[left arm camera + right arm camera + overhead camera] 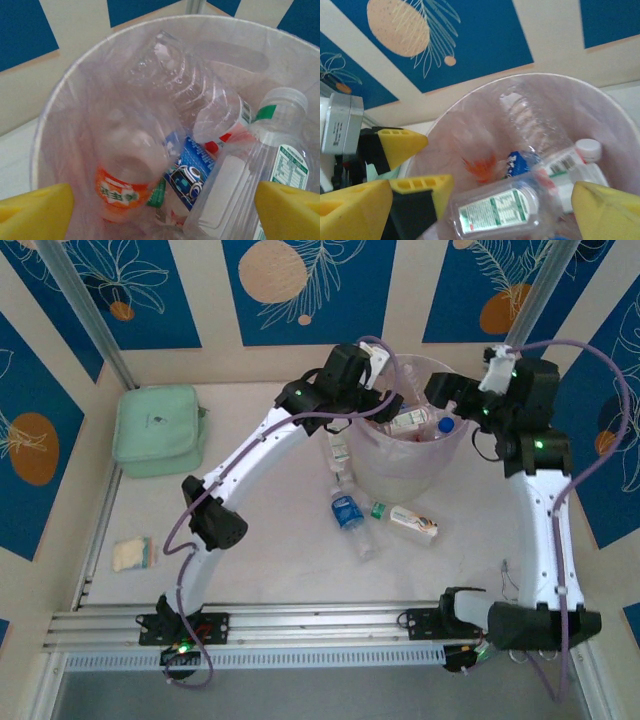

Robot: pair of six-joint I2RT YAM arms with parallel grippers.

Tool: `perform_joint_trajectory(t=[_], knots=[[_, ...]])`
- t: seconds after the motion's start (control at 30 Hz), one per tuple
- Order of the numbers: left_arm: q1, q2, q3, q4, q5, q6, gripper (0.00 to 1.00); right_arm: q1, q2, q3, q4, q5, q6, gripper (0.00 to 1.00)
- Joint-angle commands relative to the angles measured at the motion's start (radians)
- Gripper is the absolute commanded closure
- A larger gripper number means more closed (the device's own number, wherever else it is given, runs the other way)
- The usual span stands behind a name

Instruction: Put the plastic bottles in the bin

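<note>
The bin (400, 475) stands at the back middle of the table with several plastic bottles inside. My left gripper (385, 402) hangs over its left rim, open; its yellow fingertips (35, 210) stand far apart above a blurred orange-labelled bottle (122, 175) that touches neither. My right gripper (452, 390) is over the right rim, also open, with a green-labelled bottle (495, 210) lying in the bin (615, 105) below its fingers (607, 212). On the table lie a blue-labelled bottle (347, 510), a white-and-orange one (412, 522), and one against the bin's left side (340, 452).
A mint-green pouch (158, 428) sits at the back left and a small flat packet (134, 554) at the front left. A metal rail (300, 625) runs along the near edge. Patterned walls close in the back and sides.
</note>
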Motion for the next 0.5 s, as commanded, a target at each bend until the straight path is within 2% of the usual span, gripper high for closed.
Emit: perform_joint_trajectory(t=[0.0,0.17,0.3,0.37,0.47], knots=[[-0.021,-0.123,-0.079,0.031,0.027,-0.033,0.06,0.039,0.079,0.08,-0.007,-0.008,-0.029,0.1],[-0.064,-0.419,-0.49,0.248,-0.075,-0.063,0.09,0.132,0.234,0.201,-0.039,0.001,-0.085,0.25],[-0.06,-0.626,-0.779,0.305,-0.17,-0.119,0.14,0.171,0.32,0.257,-0.064,0.009,-0.101,0.39],[-0.057,-0.716,-0.919,0.318,-0.215,-0.154,0.15,0.177,0.326,0.249,-0.054,0.012,-0.098,0.41],[-0.016,-0.806,-1.092,0.349,-0.217,-0.243,0.16,0.167,0.29,0.223,-0.028,0.008,-0.089,0.41]])
